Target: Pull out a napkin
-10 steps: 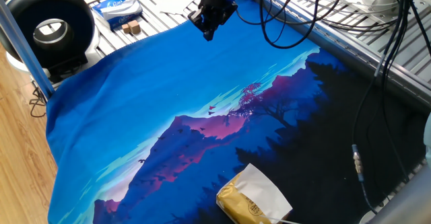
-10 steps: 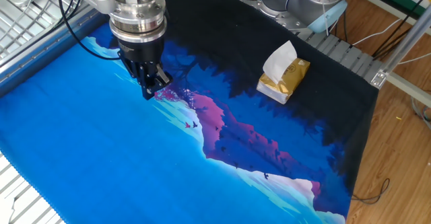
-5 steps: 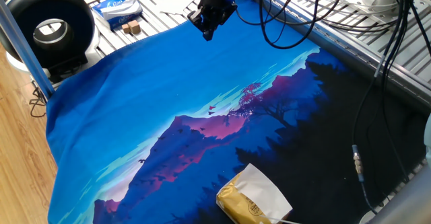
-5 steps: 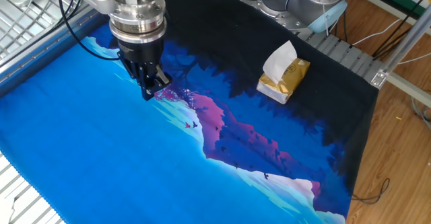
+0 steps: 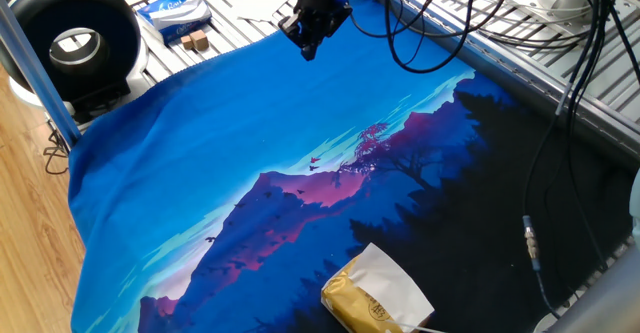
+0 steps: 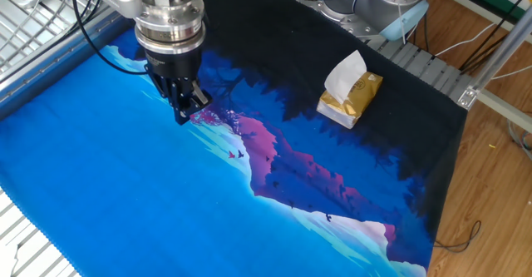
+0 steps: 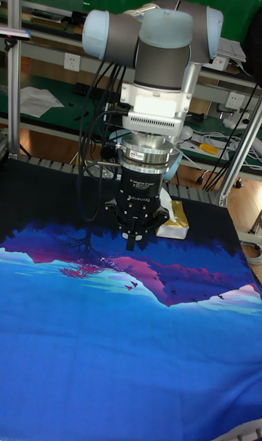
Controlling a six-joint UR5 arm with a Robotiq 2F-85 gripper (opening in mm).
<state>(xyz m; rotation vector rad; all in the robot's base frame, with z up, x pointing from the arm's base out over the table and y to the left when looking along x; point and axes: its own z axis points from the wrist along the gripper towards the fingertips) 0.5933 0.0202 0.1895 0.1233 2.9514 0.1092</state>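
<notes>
You have a big cloth (image 5: 250,163) spread over the table, with a picture of blue sky, pink mountains and dark trees on it. At the far end in one fixed view you can see a black round fan (image 5: 72,43) and a blue-and-white packet (image 5: 172,11) with two small brown blocks (image 5: 194,41) beside it. These sit off the cloth on the metal slats. Black cables (image 5: 450,23) hang down near the arm, and one more cable (image 5: 530,243) hangs above the dark part of the cloth.

The napkin (image 6: 344,76) is white and pokes up out of the top of the gold-yellow pack (image 6: 354,100). The pack lies on the dark tree part of the cloth, close to one edge of the table. In one fixed view you see the napkin (image 5: 385,278) at the bottom, on top of the pack (image 5: 362,306).

Your gripper (image 6: 184,108) points straight down over the blue and pink part of the cloth, well apart from the napkin. In one fixed view the gripper (image 5: 309,45) is at the far end while the pack is at the near end. In the tall fixed view the gripper (image 7: 131,240) is in front and the pack (image 7: 169,224) peeks out behind it. Nothing lies on the cloth between them. The two fingers look pressed close together with nothing held
</notes>
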